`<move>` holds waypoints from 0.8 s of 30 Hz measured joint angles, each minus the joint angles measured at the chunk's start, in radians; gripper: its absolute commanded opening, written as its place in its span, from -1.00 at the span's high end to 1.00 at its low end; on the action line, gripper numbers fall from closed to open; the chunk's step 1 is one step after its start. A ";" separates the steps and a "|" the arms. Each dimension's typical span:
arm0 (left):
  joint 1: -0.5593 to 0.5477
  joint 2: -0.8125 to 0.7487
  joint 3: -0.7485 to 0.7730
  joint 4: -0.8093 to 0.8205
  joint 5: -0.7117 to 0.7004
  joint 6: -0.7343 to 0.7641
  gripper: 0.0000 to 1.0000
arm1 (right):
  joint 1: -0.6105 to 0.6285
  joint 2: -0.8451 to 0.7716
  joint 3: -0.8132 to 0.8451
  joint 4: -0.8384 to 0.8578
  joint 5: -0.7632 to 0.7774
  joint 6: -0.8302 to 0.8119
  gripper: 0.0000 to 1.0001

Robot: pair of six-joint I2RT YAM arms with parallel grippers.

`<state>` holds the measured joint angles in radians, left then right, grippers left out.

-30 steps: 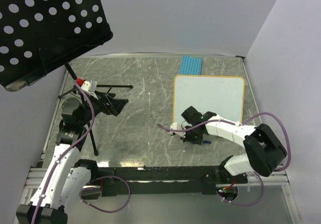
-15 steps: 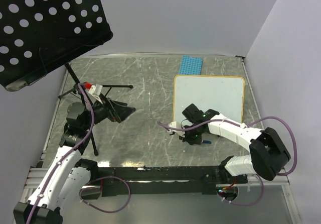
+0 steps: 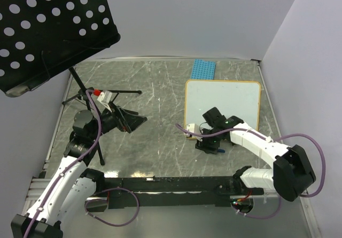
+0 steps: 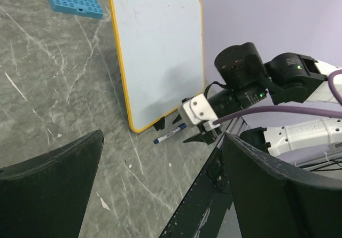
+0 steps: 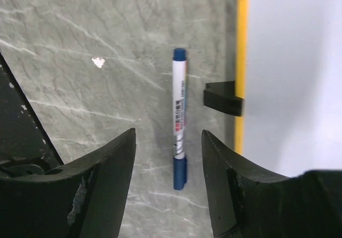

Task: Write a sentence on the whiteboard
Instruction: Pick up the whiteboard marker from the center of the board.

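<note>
Right gripper [image 5: 168,142] shifted over marker [image 5: 179,118]

One whiteboard [image 3: 222,102], one marker [image 5: 179,118], one blue plate [image 3: 203,69].

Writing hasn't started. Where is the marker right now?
In the right wrist view, the marker lies flat on the table beside the whiteboard edge and a black clip foot, framed by the open right gripper.

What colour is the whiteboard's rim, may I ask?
The whiteboard rim is yellow-orange, clearest in the right wrist view.
</note>
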<state>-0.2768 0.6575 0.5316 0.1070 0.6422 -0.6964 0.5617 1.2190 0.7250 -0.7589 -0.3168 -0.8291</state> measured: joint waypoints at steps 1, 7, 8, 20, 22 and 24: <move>0.000 -0.001 0.000 0.000 -0.001 0.000 -0.94 | 0.000 0.007 -0.006 0.002 0.001 -0.002 -0.17; 0.000 -0.021 0.000 -0.007 -0.005 0.000 -0.93 | 0.000 0.075 -0.026 0.025 0.029 -0.002 -0.12; 0.000 -0.025 0.000 -0.007 -0.005 0.000 -0.94 | 0.000 0.082 -0.026 0.032 0.034 -0.002 -0.11; -0.002 -0.047 -0.008 -0.003 -0.004 -0.014 -0.94 | 0.002 0.164 -0.032 0.085 0.089 0.002 0.31; -0.002 -0.055 -0.016 0.004 -0.003 -0.024 -0.93 | 0.004 0.169 -0.031 0.091 0.094 0.002 0.44; -0.003 -0.063 -0.026 0.006 -0.003 -0.034 -0.94 | 0.009 0.176 -0.027 0.095 0.106 0.002 0.63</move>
<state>-0.2794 0.5941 0.5053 0.1131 0.6388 -0.7300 0.5709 1.3952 0.6983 -0.6640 -0.2108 -0.8268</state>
